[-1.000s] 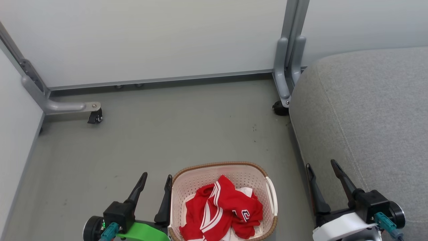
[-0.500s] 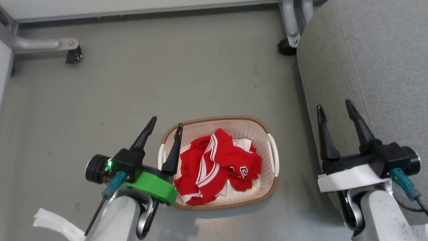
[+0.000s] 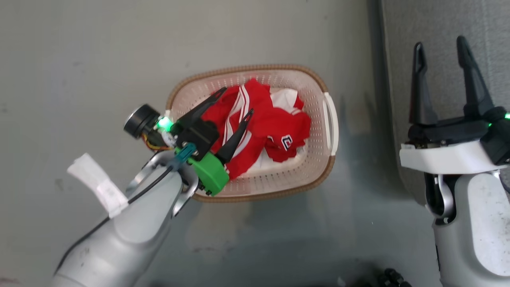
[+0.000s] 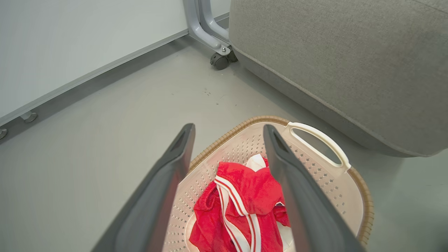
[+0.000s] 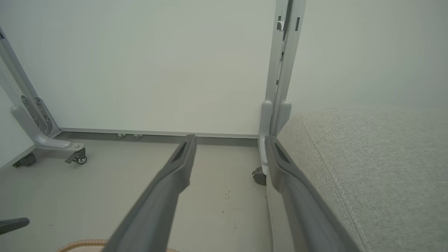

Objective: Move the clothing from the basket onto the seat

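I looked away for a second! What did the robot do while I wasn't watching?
The left gripper swung from beside the basket to above the clothing inside it, jaws open, nothing grabbed yet. The view shifted because the head tipped down. The clothing stayed heaped in the basket, and the right gripper stayed open by the seat.

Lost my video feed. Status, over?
Left end effector open over clothing in basket. Right end effector open, empty, by seat. Nothing blocking.

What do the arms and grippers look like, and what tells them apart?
Both arms are pale grey, each ending in two long dark tapering fingers. The left gripper has a green mount, teal connector and black cable; the right gripper has a white mount.
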Available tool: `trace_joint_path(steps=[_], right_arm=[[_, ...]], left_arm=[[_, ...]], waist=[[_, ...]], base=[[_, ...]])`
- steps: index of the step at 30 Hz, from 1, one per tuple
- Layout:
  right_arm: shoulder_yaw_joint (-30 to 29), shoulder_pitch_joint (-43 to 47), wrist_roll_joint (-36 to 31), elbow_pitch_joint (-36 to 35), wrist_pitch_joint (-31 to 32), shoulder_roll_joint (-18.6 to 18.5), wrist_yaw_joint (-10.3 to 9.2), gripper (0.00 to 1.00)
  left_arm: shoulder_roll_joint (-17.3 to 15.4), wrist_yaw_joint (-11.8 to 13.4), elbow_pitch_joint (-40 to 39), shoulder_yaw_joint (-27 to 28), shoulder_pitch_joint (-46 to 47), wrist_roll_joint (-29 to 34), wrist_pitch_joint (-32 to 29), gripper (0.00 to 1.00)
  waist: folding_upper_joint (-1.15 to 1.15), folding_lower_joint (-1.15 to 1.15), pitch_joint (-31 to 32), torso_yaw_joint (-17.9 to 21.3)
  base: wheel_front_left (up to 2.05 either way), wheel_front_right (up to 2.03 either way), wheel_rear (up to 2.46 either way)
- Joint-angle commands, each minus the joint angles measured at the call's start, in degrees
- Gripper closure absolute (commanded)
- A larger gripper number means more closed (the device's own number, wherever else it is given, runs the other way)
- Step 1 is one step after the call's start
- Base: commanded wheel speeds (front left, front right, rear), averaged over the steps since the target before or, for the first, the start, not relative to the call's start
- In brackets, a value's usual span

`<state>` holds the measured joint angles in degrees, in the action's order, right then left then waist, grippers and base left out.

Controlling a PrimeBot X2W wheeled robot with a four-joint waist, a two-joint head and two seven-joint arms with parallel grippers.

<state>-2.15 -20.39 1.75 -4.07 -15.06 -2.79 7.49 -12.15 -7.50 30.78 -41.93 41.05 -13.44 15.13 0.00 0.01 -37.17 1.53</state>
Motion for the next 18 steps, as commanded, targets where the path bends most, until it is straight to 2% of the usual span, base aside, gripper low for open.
trace_joint_path(steps=[1, 12, 18], right_arm=[[-0.15, -1.81, -0.16, -0.80, -0.18, -0.18, 0.01, 0.00], [1.58, -6.14, 1.15, -6.43, -0.18, -0.14, 0.01, 0.00], [3.45, -7.45, 0.79, -8.56, -0.18, -0.13, 0.01, 0.00]], left_arm=[[-0.88, 0.01, 1.63, -2.01, 3.31, 0.38, 0.04, 0.00], [-0.92, 0.01, 17.40, -17.70, 17.73, 2.31, 0.03, 0.00], [0.16, 0.01, 24.19, -22.74, 23.27, 5.16, 0.04, 0.00]], waist=[[0.00, -0.01, -11.46, 2.78], [0.00, -0.01, -21.31, 6.79], [0.00, -0.01, -23.93, 7.72]], base=[[0.00, 0.00, 0.00], [0.00, 0.00, 0.00], [0.00, 0.00, 0.00]])
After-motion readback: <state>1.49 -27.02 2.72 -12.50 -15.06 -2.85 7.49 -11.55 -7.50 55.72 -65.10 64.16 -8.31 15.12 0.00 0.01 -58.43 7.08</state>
